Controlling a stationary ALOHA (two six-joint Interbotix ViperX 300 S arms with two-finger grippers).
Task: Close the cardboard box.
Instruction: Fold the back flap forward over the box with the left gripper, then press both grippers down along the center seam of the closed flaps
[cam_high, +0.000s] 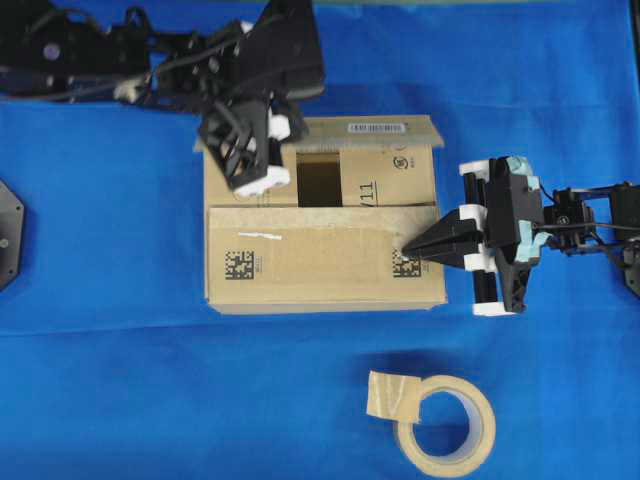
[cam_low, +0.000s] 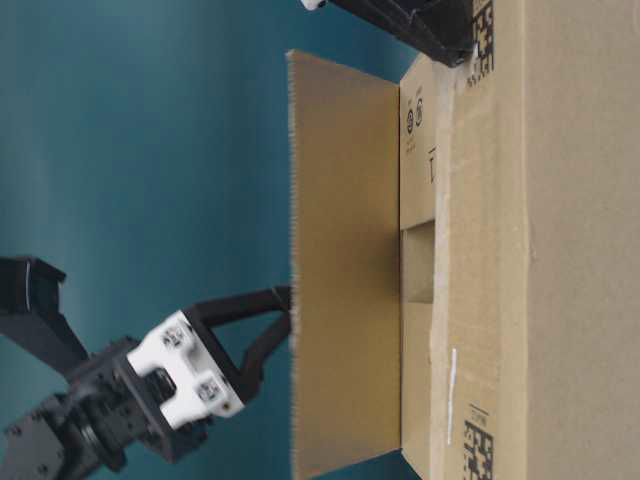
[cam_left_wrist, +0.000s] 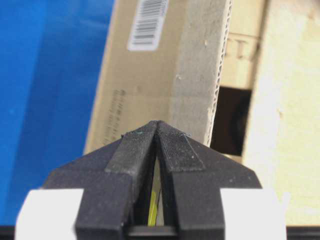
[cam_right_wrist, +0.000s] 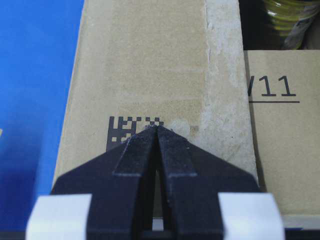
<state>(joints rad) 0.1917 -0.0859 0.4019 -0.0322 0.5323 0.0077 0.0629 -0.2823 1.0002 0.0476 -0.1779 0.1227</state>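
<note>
The cardboard box (cam_high: 300, 270) sits mid-table on blue cloth. Its near flap (cam_right_wrist: 145, 65), printed with QR marks, lies folded flat. The far flap (cam_low: 345, 260), with a barcode (cam_left_wrist: 146, 22), stands upright. A dark opening (cam_high: 320, 180) shows between the flaps. My left gripper (cam_high: 285, 148) is shut with nothing in it, and its tips (cam_left_wrist: 157, 123) rest against the outer face of the far flap near its top edge. My right gripper (cam_high: 408, 250) is shut, also holding nothing, and its tips (cam_right_wrist: 157, 128) press on the QR mark at the near flap's right end.
A beige tape roll (cam_high: 447, 425) lies on the cloth in front of the box, to the right. A side flap marked "/11" (cam_right_wrist: 272, 125) lies folded inside. A yellow-green object (cam_right_wrist: 282, 15) shows deep in the opening.
</note>
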